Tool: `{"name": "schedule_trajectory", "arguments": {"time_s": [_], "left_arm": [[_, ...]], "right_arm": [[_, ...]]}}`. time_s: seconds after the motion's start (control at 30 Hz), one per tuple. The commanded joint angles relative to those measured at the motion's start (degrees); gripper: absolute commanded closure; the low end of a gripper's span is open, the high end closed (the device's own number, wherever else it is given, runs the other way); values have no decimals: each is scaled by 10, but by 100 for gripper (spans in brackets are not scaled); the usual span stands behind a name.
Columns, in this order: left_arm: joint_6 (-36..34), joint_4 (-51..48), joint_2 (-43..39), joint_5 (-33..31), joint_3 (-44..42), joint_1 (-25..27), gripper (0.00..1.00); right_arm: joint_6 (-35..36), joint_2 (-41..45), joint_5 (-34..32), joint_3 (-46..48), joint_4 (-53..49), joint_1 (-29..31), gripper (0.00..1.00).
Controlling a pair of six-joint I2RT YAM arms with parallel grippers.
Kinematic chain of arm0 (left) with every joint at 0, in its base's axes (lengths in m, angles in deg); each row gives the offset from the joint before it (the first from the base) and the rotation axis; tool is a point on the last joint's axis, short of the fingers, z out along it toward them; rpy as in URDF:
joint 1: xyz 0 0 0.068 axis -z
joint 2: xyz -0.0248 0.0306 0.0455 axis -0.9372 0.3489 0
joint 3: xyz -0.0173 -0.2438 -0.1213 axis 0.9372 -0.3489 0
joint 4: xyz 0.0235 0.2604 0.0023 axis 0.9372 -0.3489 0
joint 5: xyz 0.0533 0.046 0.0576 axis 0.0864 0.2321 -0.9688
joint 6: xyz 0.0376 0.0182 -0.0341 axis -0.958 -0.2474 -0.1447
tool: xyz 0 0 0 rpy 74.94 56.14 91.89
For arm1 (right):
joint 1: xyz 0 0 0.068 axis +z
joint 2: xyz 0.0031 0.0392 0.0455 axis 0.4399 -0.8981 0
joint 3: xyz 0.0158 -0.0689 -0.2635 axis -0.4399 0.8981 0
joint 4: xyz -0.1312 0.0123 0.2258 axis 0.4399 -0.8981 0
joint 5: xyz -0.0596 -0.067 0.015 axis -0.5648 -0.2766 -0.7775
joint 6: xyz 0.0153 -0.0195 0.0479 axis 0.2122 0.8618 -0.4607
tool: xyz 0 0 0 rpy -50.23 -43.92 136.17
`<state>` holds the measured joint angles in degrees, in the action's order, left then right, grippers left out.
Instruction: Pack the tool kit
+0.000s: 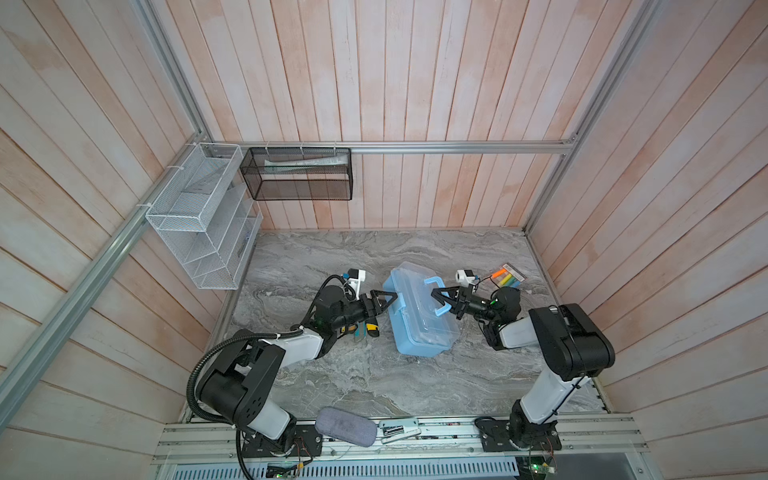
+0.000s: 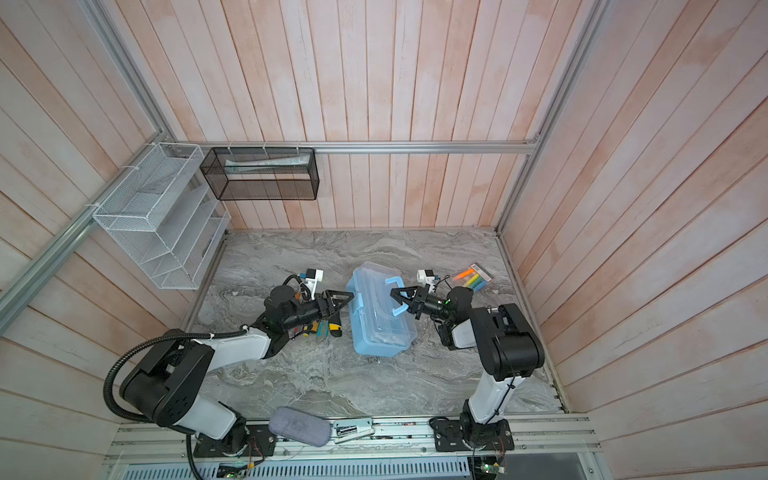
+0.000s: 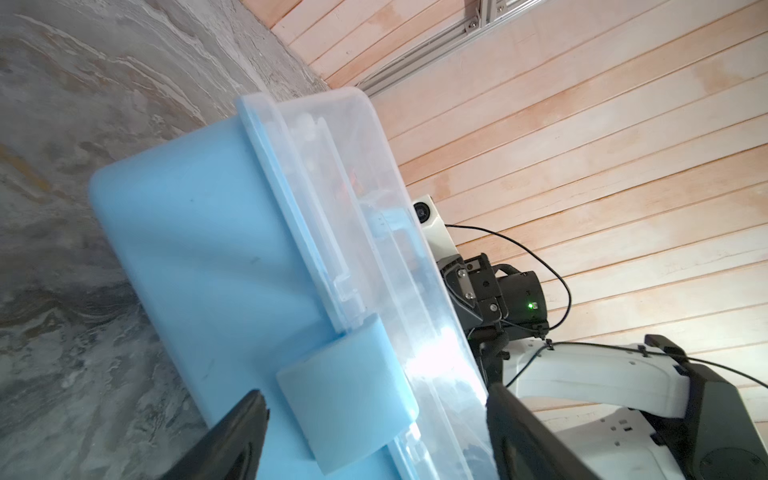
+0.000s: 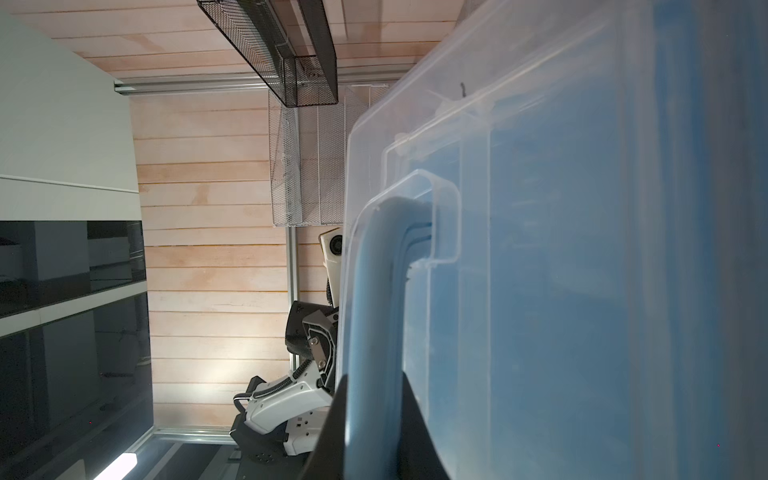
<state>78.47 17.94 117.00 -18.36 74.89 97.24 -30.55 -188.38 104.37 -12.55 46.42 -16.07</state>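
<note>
The tool kit's light-blue box [image 1: 419, 328] [image 2: 378, 332] stands mid-table, its clear lid [image 3: 374, 232] down on the base. My right gripper [image 1: 437, 300] [image 4: 374, 424] is shut on the raised blue handle [image 1: 432, 283] [image 4: 374, 291]. My left gripper [image 1: 392, 303] [image 3: 378, 399] is open against the box's opposite long side. Its fingers stand on either side of the blue latch [image 3: 345, 386] without touching it. Loose tools [image 1: 368, 328] [image 2: 328, 328], yellow-black among them, lie on the table partly under the left arm.
A pack of bright markers [image 1: 509, 276] lies behind the right arm. At the front edge, a grey fabric pouch [image 1: 345, 426] and a small white item [image 1: 399, 430] rest on the rail. White [image 1: 199, 216] and black [image 1: 299, 174] mesh racks hang on the walls.
</note>
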Motion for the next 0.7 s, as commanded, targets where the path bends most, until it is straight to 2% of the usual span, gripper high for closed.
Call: {"name": "schedule_trajectory", "arguments": {"time_s": [0.0, 0.47, 0.67], "left_arm": [[15, 45, 20, 20, 19, 6, 17], [52, 108, 63, 42, 16, 24, 20], [111, 212, 70, 72, 12, 23, 21]], "right_arm": [[-42, -16, 8, 1, 112, -5, 100], [-15, -21, 13, -6, 80, -10, 100], [74, 4, 17, -8, -53, -9, 100]]}}
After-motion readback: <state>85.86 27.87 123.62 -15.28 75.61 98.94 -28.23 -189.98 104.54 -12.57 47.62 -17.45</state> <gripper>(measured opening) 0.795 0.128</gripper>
